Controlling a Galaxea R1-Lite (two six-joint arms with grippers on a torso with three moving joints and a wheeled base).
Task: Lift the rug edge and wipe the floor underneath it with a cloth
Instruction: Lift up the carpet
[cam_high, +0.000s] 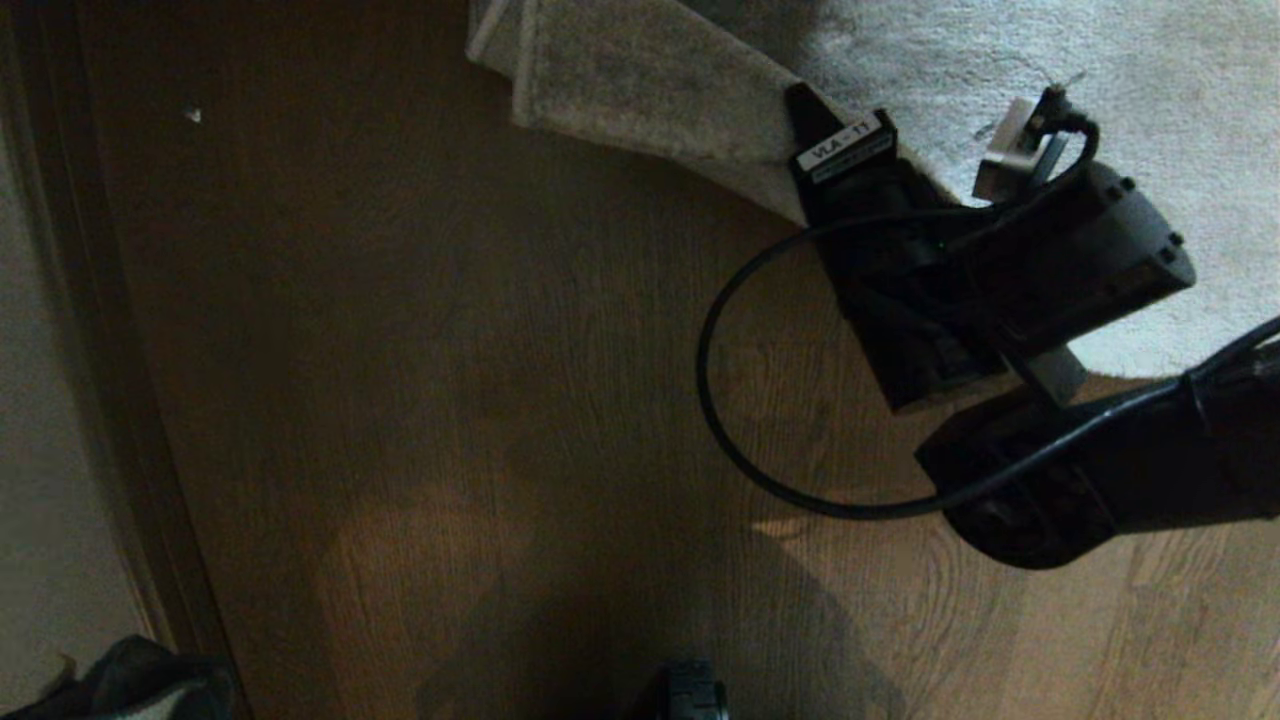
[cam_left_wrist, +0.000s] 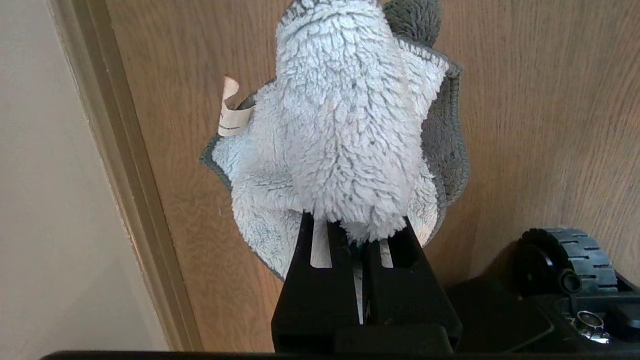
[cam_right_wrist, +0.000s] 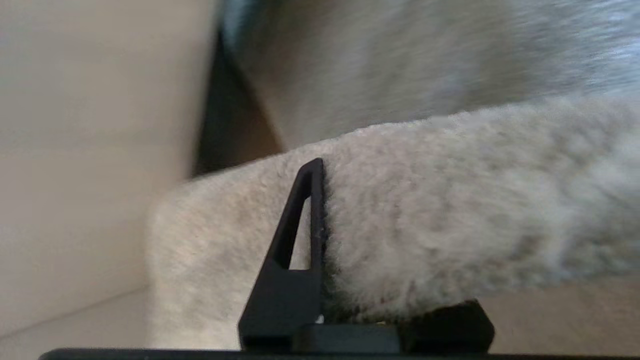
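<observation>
The light grey plush rug (cam_high: 1100, 80) lies at the far right, and its near edge (cam_high: 640, 80) is raised off the brown wood floor (cam_high: 450, 350). My right gripper (cam_high: 815, 150) reaches in from the right and is shut on that edge. In the right wrist view the pile (cam_right_wrist: 450, 215) fills the gap beside one black finger (cam_right_wrist: 305, 225); the other finger is hidden under the rug. The fluffy pale grey-blue cloth (cam_left_wrist: 345, 125) hangs above the floor, and my left gripper (cam_left_wrist: 356, 225) is shut on it.
A dark baseboard strip (cam_high: 110, 350) and a pale wall run along the left. A white speck (cam_high: 193, 115) lies on the floor. The right arm's cable (cam_high: 720, 400) loops out over the boards. One of the base's wheels (cam_left_wrist: 565, 255) sits close to the cloth.
</observation>
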